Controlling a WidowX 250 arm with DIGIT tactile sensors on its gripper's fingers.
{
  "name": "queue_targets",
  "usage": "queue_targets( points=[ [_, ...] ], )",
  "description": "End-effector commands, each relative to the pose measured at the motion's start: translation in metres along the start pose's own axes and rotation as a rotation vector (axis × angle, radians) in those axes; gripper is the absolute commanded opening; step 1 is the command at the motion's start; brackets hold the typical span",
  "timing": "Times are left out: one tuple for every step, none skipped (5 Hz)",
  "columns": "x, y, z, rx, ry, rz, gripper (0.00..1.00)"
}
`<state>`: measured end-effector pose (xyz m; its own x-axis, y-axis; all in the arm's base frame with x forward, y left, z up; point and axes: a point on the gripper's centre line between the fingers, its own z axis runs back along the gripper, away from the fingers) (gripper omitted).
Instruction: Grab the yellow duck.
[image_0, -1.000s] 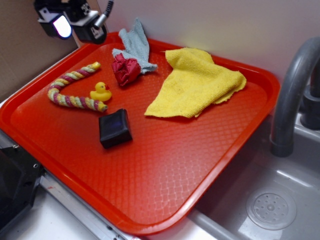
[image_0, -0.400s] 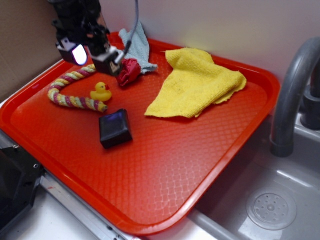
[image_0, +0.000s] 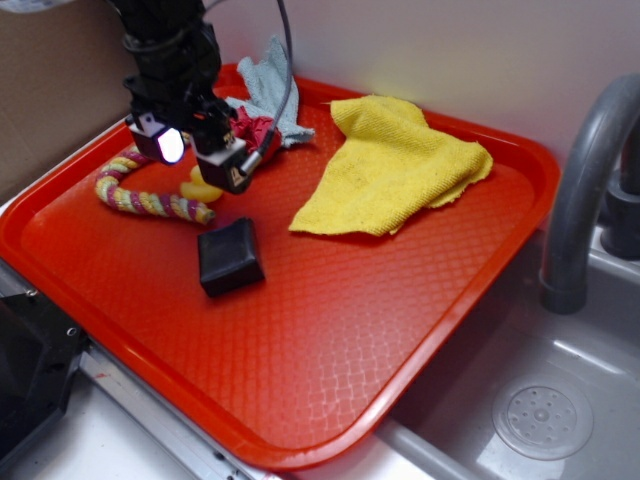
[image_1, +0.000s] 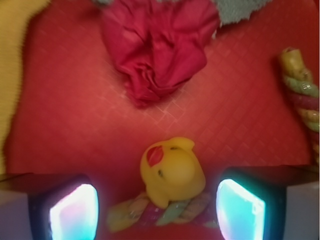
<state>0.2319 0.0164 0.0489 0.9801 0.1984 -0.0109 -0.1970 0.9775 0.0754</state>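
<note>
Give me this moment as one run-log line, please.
phase: approach | tool: open, straddling yellow duck | contact: none | duck: on tray, against rope

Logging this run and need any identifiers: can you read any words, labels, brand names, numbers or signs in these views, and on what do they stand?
None: no readable text in either view.
The yellow duck, black block, yellow cloth, twisted rope, red tray and sink drain show no markings.
The gripper and its fingers show glowing pads and small markings, too small to read.
</note>
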Motion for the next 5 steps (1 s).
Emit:
queue_targets(
  points=[
    [0.007,0.015,-0.014,0.038,0.013,0.033,1.00],
    [0.007,0.017,-0.023,0.049,0.037,0.037,0.35],
    [0.005,0.015,-0.025,0.060,0.038,0.029,0.00],
    [0.002,0.013,-0.025,0.063,0.040,0.018,0.00],
    [0.000,0.014,-0.003,0.061,0.013,0.012,0.00]
  ],
)
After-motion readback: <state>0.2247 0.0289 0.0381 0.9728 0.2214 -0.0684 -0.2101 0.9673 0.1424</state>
